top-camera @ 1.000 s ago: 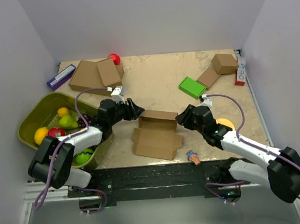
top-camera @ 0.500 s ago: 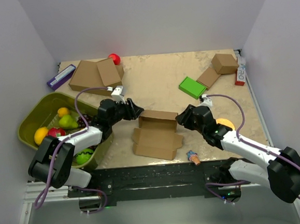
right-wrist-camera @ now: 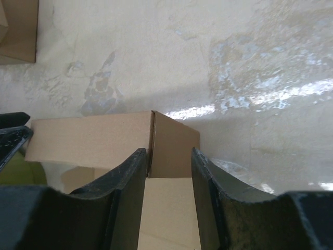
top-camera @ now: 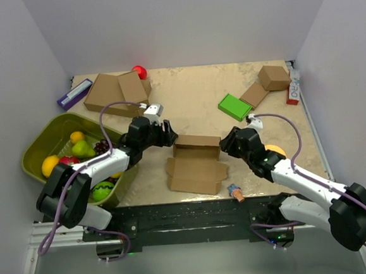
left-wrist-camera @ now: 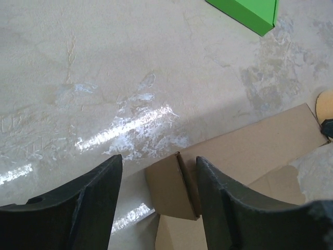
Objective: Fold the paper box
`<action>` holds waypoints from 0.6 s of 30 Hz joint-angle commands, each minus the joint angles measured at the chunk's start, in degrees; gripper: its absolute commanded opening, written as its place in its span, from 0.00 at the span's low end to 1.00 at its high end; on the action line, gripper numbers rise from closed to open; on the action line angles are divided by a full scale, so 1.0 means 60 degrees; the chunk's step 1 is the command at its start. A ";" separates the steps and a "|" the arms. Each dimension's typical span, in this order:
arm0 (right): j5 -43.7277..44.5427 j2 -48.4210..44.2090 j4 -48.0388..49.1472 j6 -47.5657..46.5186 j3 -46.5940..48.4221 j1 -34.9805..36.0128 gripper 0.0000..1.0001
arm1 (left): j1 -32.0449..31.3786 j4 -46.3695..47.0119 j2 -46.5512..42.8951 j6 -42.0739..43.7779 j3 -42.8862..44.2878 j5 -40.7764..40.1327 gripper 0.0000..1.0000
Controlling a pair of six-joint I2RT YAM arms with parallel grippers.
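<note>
Paper box (top-camera: 195, 169) lies half-folded, back wall up; left tool (top-camera: 170, 137), right tool (top-camera: 225, 144) spread.

Table (top-camera: 192, 95): beige, marbled stone pattern, glossy surface. Bright glare patches (left-wrist-camera: 130, 125) visible in both wrist views. Plain pale grey walls (top-camera: 180, 23) close it in at back, left and right. Light even, shadows soft.

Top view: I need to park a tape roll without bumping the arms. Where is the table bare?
Bare: the far middle, between the stacked boxes and green box, beyond the paper box. Crowded: the left gripper and right gripper flank the paper box; the fruit bin fills the left.
</note>
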 commanded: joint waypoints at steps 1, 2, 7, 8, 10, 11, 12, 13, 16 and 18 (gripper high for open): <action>0.0811 -0.0341 -0.0912 -0.0598 0.0309 -0.0326 0.42 | -0.0500 -0.0828 0.0370 0.0566 0.1231 -0.0663 0.66; 0.0898 -0.0385 -0.1014 -0.0642 0.0324 -0.0371 0.42 | -0.0762 -0.0989 0.0488 0.0654 0.1379 -0.0839 0.67; 0.0885 -0.0678 -0.1089 -0.0701 0.0280 -0.0503 0.42 | -0.0940 -0.0961 0.0972 0.0509 0.1572 -0.0854 0.70; 0.0841 -0.0693 -0.1059 -0.0687 0.0251 -0.0503 0.42 | -0.0940 -0.0961 0.0972 0.0494 0.1557 -0.0928 0.71; 0.0680 -0.0737 -0.0928 -0.0672 0.0192 -0.0503 0.42 | -0.0911 -0.0976 0.0900 0.0421 0.1440 -0.1118 0.72; 0.0636 -0.0737 -0.0869 -0.0658 0.0192 -0.0503 0.42 | -0.0926 -0.0961 0.0870 0.0391 0.1396 -0.1162 0.72; 0.0563 -0.0737 -0.0854 -0.0643 0.0178 -0.0503 0.42 | -0.0911 -0.0961 0.0783 0.0333 0.1280 -0.1206 0.72; 0.0504 -0.0723 -0.0854 -0.0614 0.0177 -0.0503 0.42 | -0.0839 -0.0947 0.0710 0.0187 0.1206 -0.1308 0.73; 0.0343 -0.0795 -0.0839 -0.0555 0.0192 -0.0489 0.42 | -0.0634 -0.0495 0.0329 -0.0207 0.0723 -0.1310 0.73; 0.0284 -0.0810 -0.0854 -0.0511 0.0192 -0.0503 0.43 | -0.0531 -0.0274 0.0066 -0.0399 0.0373 -0.1222 0.74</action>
